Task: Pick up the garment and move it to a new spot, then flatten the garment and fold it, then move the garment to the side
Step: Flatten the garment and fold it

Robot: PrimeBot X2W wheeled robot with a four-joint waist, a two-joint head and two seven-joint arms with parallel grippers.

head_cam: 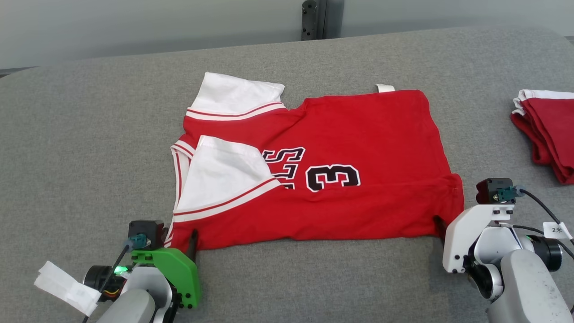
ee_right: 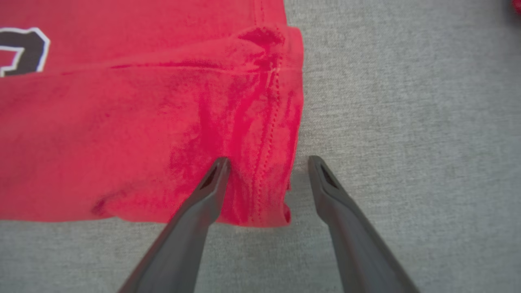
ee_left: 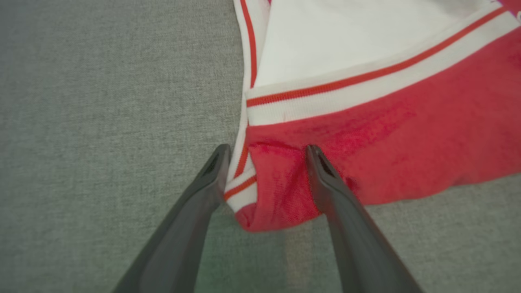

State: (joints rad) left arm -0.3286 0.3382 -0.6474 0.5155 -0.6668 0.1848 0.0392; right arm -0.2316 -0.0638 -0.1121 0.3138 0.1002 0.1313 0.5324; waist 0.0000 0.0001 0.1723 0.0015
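The red jersey (head_cam: 341, 148) lies partly folded in the middle of the bench (head_cam: 89, 134). The left pincer (ee_left: 266, 156) and right pincer (ee_right: 268, 162), both wide open and empty, straddle its near corners. The first fold seems already made: next, pinch both corners briefly and tug the folded edge straight.

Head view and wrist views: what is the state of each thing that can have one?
Red jersey with white sleeves: partly folded, near sleeve folded inward.
Left gripper: open, astride the jersey's near corner.
Right gripper: open, astride its other near corner.
Red-and-white garment pile: folded, lying apart.
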